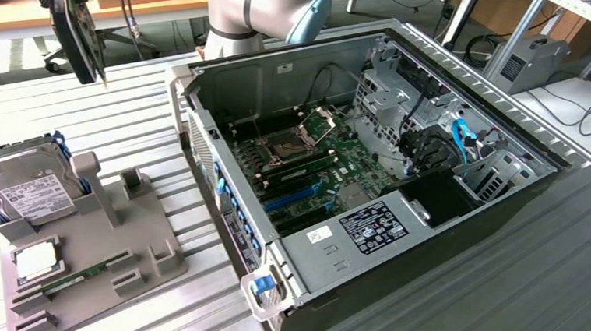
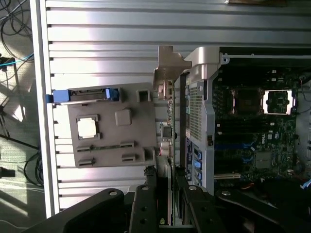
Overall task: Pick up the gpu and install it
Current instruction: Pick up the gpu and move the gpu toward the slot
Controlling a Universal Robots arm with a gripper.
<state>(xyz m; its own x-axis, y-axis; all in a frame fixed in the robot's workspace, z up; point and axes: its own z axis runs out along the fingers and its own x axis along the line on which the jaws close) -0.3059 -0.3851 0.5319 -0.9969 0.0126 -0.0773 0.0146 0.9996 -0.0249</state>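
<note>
The gpu (image 1: pixel 75 32) is a slim black card hanging upright in the air above the slatted table at the exterior view's far left, beyond the grey fixture. In the wrist view the gpu (image 2: pixel 170 145) shows edge-on, with its silver bracket (image 2: pixel 170 68) at the far end. My gripper (image 2: pixel 167 196) is shut on it, one black finger (image 2: pixel 144 204) on each side. The card hangs over the gap between the fixture and the open computer case (image 1: pixel 379 167). The motherboard's blue slots (image 1: pixel 298 198) lie bare inside the case.
The grey fixture (image 1: pixel 83 258) holds a silver hard drive (image 1: pixel 26 192), a square chip (image 1: pixel 37 262) and a green memory stick (image 1: pixel 79 276). The arm's body (image 1: pixel 264 11) stands behind the case. Cables and a drive cage (image 1: pixel 450 147) crowd the case's right side.
</note>
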